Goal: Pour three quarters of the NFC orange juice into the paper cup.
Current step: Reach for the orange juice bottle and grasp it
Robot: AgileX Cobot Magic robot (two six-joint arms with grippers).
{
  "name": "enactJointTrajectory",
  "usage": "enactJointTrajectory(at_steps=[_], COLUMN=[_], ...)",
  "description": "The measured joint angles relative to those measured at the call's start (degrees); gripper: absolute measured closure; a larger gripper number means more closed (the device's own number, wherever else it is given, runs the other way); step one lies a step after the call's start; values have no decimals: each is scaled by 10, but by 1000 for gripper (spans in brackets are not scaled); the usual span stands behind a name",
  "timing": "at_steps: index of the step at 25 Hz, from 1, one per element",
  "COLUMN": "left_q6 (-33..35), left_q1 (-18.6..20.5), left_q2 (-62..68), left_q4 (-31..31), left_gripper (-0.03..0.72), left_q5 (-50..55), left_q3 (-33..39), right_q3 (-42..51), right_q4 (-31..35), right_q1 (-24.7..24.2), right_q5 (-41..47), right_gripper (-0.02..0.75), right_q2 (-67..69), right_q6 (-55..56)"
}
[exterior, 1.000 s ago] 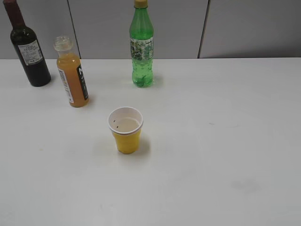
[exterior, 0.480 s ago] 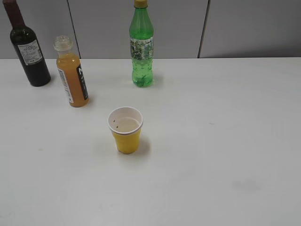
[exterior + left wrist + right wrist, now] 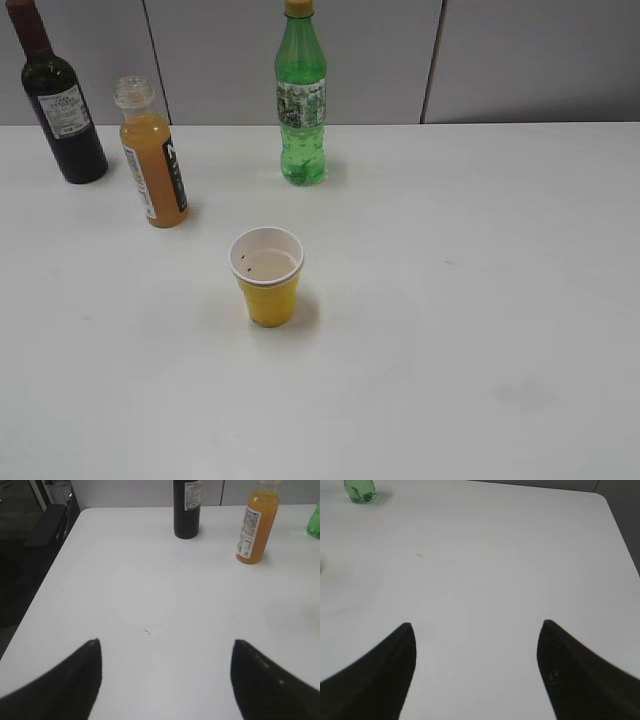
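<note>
The NFC orange juice point(image 3: 154, 165) stands upright and capless at the back left of the white table, nearly full; the left wrist view has it point(image 3: 256, 525) far ahead on the right. The yellow paper cup point(image 3: 267, 276) stands in the middle of the table, white inside, apparently empty. My left gripper point(image 3: 165, 642) is open over bare table near the left edge, well short of the bottle. My right gripper point(image 3: 476, 625) is open over bare table on the right side. Neither gripper shows in the exterior view.
A dark wine bottle point(image 3: 62, 100) stands at the back left beside the juice, also in the left wrist view point(image 3: 187, 507). A tall green bottle point(image 3: 301, 100) stands at the back centre, its base in the right wrist view point(image 3: 359, 491). The table's left edge point(image 3: 50, 575) and right corner point(image 3: 612, 515) are close.
</note>
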Motion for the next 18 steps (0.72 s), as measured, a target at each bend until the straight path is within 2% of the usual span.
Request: enactJointTrajectory(at_steps=[3, 6, 11, 18], left_q6=[2, 16, 25, 25], left_q1=[0, 0, 0, 0], left_q2=[14, 36, 92, 235], left_q4=[0, 0, -9, -26], left_gripper=[30, 22, 20, 23], left_q5=[-1, -27, -204, -463], left_q3=[-1, -12, -12, 25], right_q3=[0, 0, 0, 0], right_q4=[0, 0, 0, 0], right_q1=[0, 0, 0, 0], right_q5=[0, 0, 0, 0], right_gripper=[141, 141, 141, 141], right_q2=[0, 0, 0, 0], right_q6=[0, 0, 0, 0])
